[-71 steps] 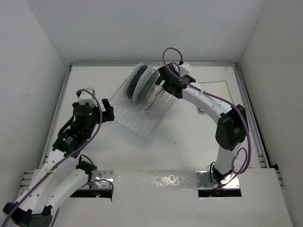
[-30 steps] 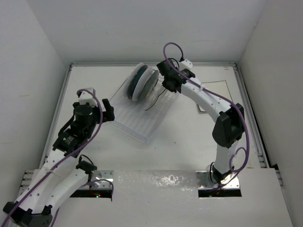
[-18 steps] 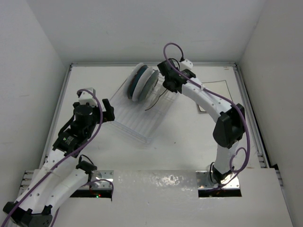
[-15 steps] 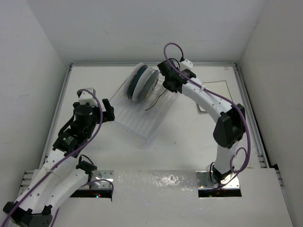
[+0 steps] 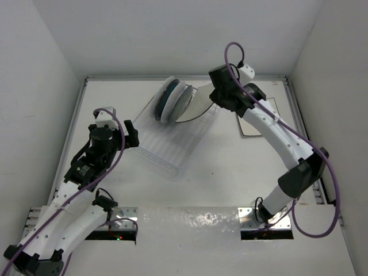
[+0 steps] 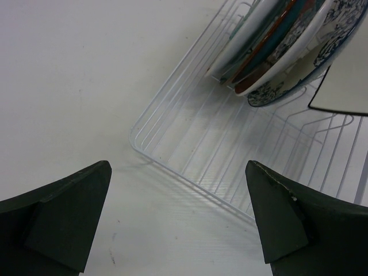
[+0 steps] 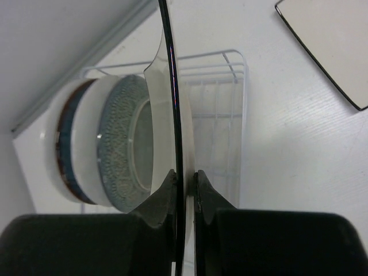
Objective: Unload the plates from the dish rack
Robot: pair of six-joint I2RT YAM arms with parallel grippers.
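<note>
Right gripper has swung up and to the right since the earlier frame. It is clamped on the rim of a square plate, held on edge over the far end of the rack, just beside the round plates standing in it. Second square plate lies flat on the table. Left gripper hangs near the rack's corner, fingers wide apart.

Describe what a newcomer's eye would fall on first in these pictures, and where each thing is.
Most striking is the right pincer, shut on a square plate held on edge over the far end of the rack. Beside it, patterned round plates stand on edge in the rack. A second square plate lies flat on the table to the right, and the left pincer hangs open by the rack's left corner.
</note>
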